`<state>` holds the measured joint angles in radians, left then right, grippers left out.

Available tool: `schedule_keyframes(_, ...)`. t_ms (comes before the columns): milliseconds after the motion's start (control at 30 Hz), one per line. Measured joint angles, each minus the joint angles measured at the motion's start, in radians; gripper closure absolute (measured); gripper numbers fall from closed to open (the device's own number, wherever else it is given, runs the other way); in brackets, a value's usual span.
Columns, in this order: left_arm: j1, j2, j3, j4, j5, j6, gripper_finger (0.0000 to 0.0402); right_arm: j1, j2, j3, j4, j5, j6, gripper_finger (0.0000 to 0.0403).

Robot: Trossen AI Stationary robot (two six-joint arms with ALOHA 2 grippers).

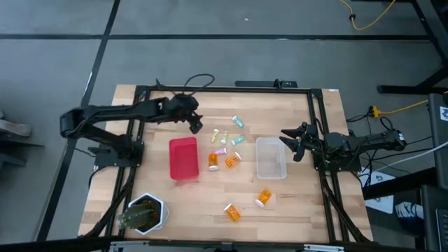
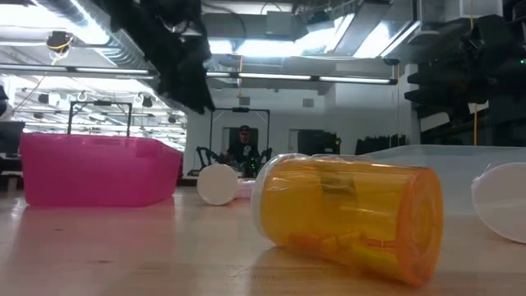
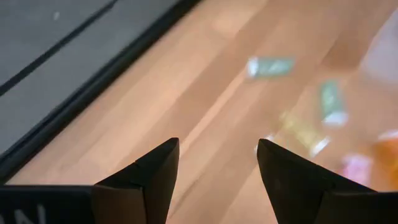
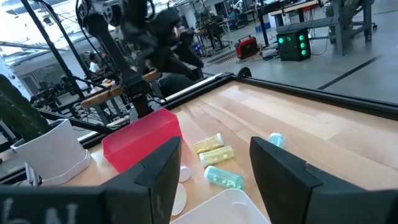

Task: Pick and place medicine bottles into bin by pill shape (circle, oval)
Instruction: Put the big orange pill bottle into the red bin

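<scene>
Several medicine bottles lie on their sides on the wooden table: small teal ones [image 1: 238, 122], yellow-green ones [image 1: 219, 134], a pink one [image 1: 220, 150], and orange white-capped ones [image 1: 232, 160] [image 1: 264, 198] [image 1: 232, 211]. One orange bottle [image 2: 349, 215] fills the low view. My left gripper [image 1: 196, 126] is open and empty, above the table just beyond the far end of the red bin [image 1: 183, 158]. My right gripper [image 1: 292, 143] is open and empty at the clear bin's [image 1: 270, 157] right side. The left wrist view shows the small bottles [image 3: 268, 66] ahead of its open fingers.
The red bin sits left of centre and the clear bin right of centre. A white hexagonal pot [image 1: 145, 213] with dark contents stands at the near left corner. A black frame [image 1: 231, 88] runs around the table's edges.
</scene>
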<state>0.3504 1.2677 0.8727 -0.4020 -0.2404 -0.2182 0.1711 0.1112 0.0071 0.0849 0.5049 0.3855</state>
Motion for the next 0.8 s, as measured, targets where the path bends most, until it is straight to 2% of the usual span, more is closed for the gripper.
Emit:
schedule_keyframes(100, 0.032, 0.029, 0.013, -0.039, 0.064, 0.055, 0.0190, 0.000, 0.000, 0.000, 0.000, 0.000, 0.000, 0.0209)
schedule_keyframes(433, 0.225, 0.037, 0.013, -0.040, 0.508, 0.097, 0.0190, 0.000, 0.000, 0.000, 0.000, 0.000, 0.000, 0.0209)
schedule_keyframes(500, 0.263, 0.037, 0.013, -0.044, 0.560, 0.097, 0.0190, 0.000, 0.000, 0.000, 0.000, 0.000, 0.003, 0.0209)
schedule_keyframes(633, 0.291, 0.037, 0.013, -0.084, 0.544, 0.073, 0.0190, 0.000, 0.000, 0.000, 0.000, 0.000, -0.002, 0.0209)
schedule_keyframes(800, 0.278, 0.037, 0.013, -0.089, 0.437, 0.071, 0.0190, 0.000, 0.000, 0.000, 0.000, -0.001, 0.002, 0.0209)
